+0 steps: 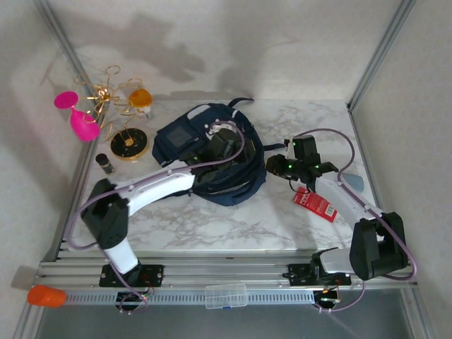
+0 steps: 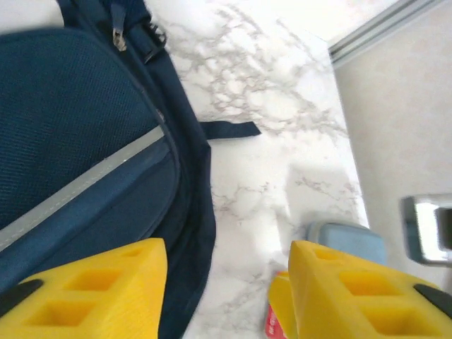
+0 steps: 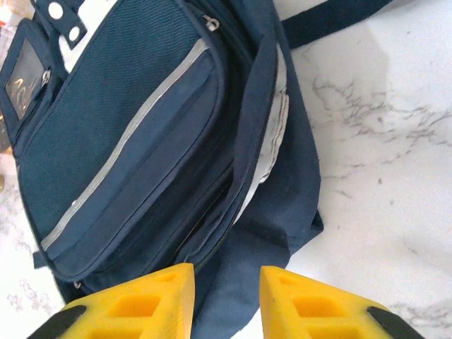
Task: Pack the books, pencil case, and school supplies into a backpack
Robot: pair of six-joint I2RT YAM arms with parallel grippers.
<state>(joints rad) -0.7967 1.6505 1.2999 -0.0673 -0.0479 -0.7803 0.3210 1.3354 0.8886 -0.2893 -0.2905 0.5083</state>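
The navy backpack (image 1: pixel 201 152) lies at mid table, its main pocket gaping (image 3: pixel 240 176) with a pale edge inside; I cannot tell what that edge is. The books are hidden. My left gripper (image 1: pixel 222 145) hovers over the backpack's right side, open (image 2: pixel 227 268), nothing between its yellow fingers. My right gripper (image 1: pixel 279 166) sits at the backpack's right edge, open (image 3: pixel 226 282) above loose fabric. The red school supplies packet (image 1: pixel 316 203) lies flat under the right arm, and its corner (image 2: pixel 272 321) peeks out in the left wrist view. The pencil case (image 1: pixel 354 182) (image 2: pixel 346 240) rests just right of it.
A gold wire stand with pink cups (image 1: pixel 88 109), a black disc (image 1: pixel 130 143) and a small dark bottle (image 1: pixel 104 163) crowd the far left. A clear plastic box (image 1: pixel 226 295) and an orange object (image 1: pixel 46 295) sit on the front rail. Walls close both sides.
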